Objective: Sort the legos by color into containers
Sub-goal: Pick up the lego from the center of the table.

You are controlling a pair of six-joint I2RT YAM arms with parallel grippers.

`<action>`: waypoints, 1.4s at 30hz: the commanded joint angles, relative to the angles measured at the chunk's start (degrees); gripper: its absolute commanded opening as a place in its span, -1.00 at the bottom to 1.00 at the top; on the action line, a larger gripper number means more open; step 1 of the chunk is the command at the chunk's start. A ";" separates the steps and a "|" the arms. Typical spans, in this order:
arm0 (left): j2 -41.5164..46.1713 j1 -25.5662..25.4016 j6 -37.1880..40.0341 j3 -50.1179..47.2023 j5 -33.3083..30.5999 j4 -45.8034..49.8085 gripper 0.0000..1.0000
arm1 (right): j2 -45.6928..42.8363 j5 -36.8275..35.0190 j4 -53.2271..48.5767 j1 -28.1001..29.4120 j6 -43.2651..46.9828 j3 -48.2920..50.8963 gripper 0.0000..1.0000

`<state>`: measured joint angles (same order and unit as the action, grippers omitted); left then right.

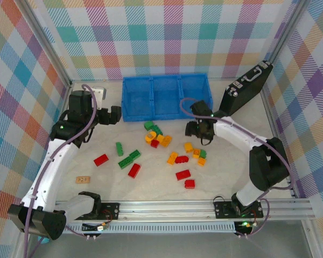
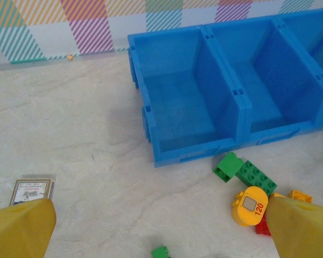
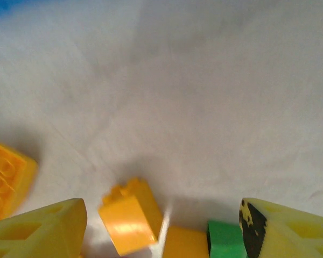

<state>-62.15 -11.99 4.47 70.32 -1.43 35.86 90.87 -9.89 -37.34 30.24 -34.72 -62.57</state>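
Note:
The legos lie loose on the table: a mixed pile (image 1: 155, 135), red ones (image 1: 101, 159) and green ones (image 1: 129, 159) to the left, more red ones (image 1: 183, 174) near the front. The containers are the three compartments of a blue tray (image 1: 164, 110) at the back, with nothing inside them. My left gripper (image 1: 117, 114) hovers open by the tray's left front corner, its jaws (image 2: 161, 231) wide over bare table. A green lego (image 2: 229, 165) and a round yellow piece (image 2: 250, 204) lie ahead of it. My right gripper (image 3: 161, 231) stands open low over a yellow lego (image 3: 130, 215), an orange one (image 3: 184, 242) and a green one (image 3: 226, 240).
A black hard case (image 1: 246, 87) leans at the back right beside the tray. A flat tan tile (image 1: 83, 179) lies at the front left. A small printed card (image 2: 32, 191) rests on the table near my left gripper's left finger. Checked walls close in the back and sides.

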 commanded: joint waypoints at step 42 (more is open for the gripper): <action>1.15 -0.90 -2.89 16.79 12.12 7.03 1.00 | -0.36 -2.51 1.55 5.71 -7.05 10.98 -0.19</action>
<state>-61.12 -12.32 1.10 85.89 11.33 42.11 89.10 -12.40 -36.88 35.94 -41.58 -53.98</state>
